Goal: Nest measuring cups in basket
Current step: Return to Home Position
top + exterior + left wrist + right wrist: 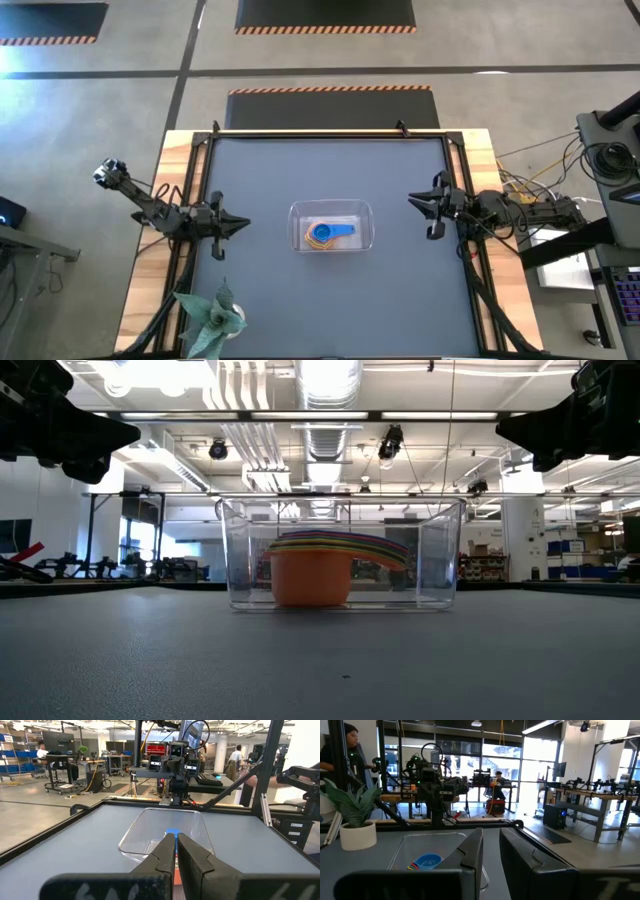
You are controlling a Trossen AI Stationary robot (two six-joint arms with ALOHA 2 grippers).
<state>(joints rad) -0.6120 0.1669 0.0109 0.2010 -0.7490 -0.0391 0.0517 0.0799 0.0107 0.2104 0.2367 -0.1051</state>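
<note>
Clear plastic: the basket (pixel 365 210) is set mid-tabletop (pixel 330 300), between both arms, within reach of either. The measuring cups (pixel 322 234) are nested inside it, blue uppermost, orange at the base. The left pincer (pixel 243 224) is held clenched and empty, the right pincer (pixel 412 201) slightly parted and empty, both well apart from the basket. Nesting is judged complete.
</note>
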